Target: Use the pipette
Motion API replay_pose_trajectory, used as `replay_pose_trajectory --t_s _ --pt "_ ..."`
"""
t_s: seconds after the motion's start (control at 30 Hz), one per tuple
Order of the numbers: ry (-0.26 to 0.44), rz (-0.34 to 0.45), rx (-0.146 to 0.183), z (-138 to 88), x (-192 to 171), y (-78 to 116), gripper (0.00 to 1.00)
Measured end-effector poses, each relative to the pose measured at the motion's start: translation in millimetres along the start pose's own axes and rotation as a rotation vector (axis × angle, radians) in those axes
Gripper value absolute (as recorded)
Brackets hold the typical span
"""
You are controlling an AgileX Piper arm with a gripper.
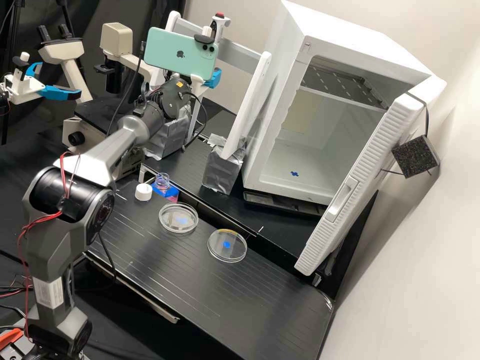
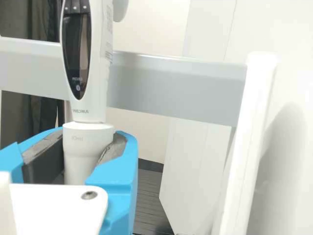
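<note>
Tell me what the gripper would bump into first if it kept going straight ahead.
The pipette, already between the fingers of the gripper. Past that, the grey crossbar looks next in line, though its distance is hard to judge.

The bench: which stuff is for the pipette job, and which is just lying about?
For the job, most likely:
- pipette, held in the gripper
- open little bottle
- white cap beside it
- two round clear dishes

Probably just there:
- big white cabinet, door open
- microscope
</note>
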Motion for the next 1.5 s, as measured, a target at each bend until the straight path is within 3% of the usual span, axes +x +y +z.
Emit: replay_pose_trajectory --t_s 0.37,1.03,1.2,1.33,1.37,1.5 --pt "0.027 -0.025 0.003 -9.2 -0.9 -8.9 0.0" --pt "0.001 -0.065 0.003 0.8 2.3 -23.5 0.0" --pt "-0.011 -0.082 0.049 5.8 7.3 -30.1 0.0" --pt "0.031 -0.082 0.051 10.8 2.9 -33.6 0.0" --pt "0.035 -0.078 0.051 11.5 1.7 -32.3 1.0" --pt "0.045 -0.077 0.051 13.6 -1.0 -32.7 1.0"
